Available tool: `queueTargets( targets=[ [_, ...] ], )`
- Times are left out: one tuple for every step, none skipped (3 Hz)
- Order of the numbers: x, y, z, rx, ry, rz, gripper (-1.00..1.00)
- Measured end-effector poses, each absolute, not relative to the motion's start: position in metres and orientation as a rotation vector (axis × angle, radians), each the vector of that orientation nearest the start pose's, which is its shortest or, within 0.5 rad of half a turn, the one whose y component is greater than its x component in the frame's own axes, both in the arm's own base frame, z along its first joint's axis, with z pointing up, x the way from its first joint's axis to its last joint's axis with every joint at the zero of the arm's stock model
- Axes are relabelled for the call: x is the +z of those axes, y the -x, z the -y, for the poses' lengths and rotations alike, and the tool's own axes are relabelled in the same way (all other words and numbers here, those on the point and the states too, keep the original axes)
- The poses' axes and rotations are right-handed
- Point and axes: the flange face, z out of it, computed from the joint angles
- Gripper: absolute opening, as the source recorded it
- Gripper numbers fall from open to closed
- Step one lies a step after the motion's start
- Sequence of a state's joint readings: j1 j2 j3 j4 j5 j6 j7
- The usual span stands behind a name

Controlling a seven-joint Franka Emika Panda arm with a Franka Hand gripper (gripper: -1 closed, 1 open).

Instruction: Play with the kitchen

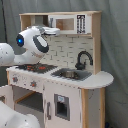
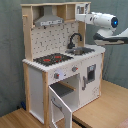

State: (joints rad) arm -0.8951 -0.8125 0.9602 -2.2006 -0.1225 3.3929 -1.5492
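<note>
crowding kitchen (image 2: 60,70) shelf: gripper (image 2: 79,17)

A flat light-brown wooden tabletop (image 2: 102,107) carried the scene in the second exterior view, its surface showing at the lower right and lower left. Directly on it stood the tall white and light-wood toy kitchen (image 2: 60,65), resting on its base, with one lower white door (image 2: 59,104) swung open over the wood.

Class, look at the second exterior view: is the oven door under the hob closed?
No, the lower door under the hob hangs swung open.
</note>
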Motion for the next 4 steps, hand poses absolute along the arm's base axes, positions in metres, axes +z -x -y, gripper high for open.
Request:
queueTargets(
  targets=[
    [0.699, -0.404, -0.232, 0.696, -0.59, -1.369, -1.0],
    [0.711, -0.388, -0.236, 0.722, -0.56, -1.352, -1.0],
    [0.714, -0.385, -0.239, 0.727, -0.553, -1.348, 1.0],
    [0.721, -0.374, -0.248, 0.74, -0.532, -1.338, 1.0]
  ],
)
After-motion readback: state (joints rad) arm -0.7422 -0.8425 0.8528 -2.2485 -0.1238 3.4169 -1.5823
